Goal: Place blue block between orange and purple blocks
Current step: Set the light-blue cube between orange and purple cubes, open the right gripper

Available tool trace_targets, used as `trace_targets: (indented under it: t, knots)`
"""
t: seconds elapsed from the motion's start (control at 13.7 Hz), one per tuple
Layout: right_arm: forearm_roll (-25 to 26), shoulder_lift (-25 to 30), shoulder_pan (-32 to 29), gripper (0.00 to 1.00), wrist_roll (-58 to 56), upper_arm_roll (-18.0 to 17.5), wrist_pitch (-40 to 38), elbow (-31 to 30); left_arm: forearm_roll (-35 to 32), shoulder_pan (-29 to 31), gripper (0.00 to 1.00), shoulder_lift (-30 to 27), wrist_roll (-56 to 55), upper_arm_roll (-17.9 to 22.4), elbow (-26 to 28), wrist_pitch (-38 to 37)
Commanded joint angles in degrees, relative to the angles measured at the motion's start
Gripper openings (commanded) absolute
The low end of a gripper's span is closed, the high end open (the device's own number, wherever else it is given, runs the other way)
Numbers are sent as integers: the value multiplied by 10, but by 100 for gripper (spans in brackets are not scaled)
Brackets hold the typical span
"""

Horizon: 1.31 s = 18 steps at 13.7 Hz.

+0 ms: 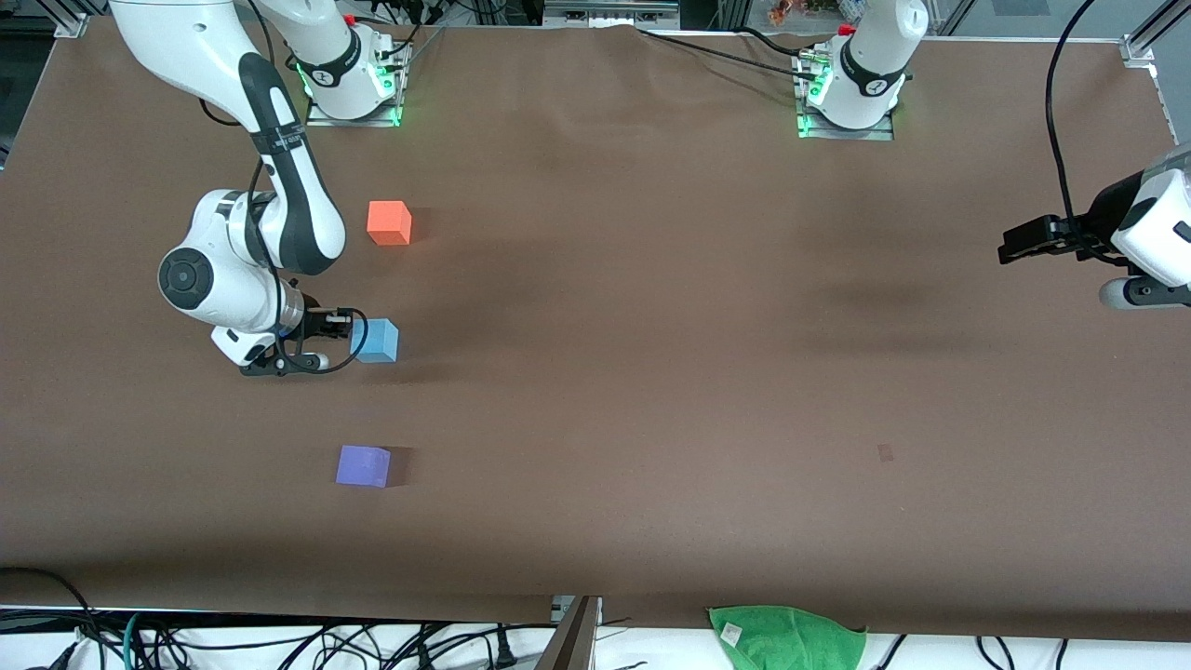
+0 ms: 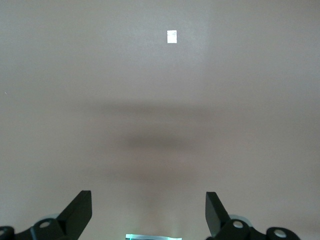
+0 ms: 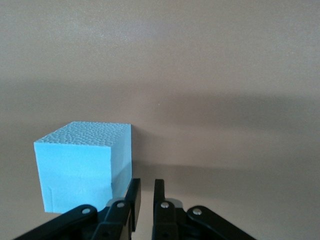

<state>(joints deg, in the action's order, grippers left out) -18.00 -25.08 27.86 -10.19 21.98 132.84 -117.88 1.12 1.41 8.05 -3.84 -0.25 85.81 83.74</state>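
Note:
The light blue block (image 1: 376,341) rests on the brown table, with the orange block (image 1: 389,222) farther from the front camera and the purple block (image 1: 364,465) nearer to it. My right gripper (image 1: 350,325) is low beside the blue block, at the side toward the right arm's end of the table. In the right wrist view the right gripper (image 3: 146,197) is nearly shut and holds nothing, and the blue block (image 3: 80,165) stands just outside one finger. My left gripper (image 1: 1010,249) waits over the left arm's end of the table. The left gripper (image 2: 148,210) is open and holds nothing.
A green cloth (image 1: 786,637) lies at the table edge nearest the front camera. A small dark mark (image 1: 885,452) shows on the table toward the left arm's end. A small white tag (image 2: 172,36) lies on the table in the left wrist view.

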Motion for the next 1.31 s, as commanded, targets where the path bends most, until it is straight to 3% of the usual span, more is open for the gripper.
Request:
trace_targets:
  t: [0.0, 1.24]
  knots:
    - [-14, 0, 0, 18, -12, -4, -7, 5, -9, -3, 100, 13, 11, -1, -30, -2]
    - [-28, 3, 4, 20, -5, -6, -7, 5, -12, -4, 100, 20, 13, -4, -44, -3]
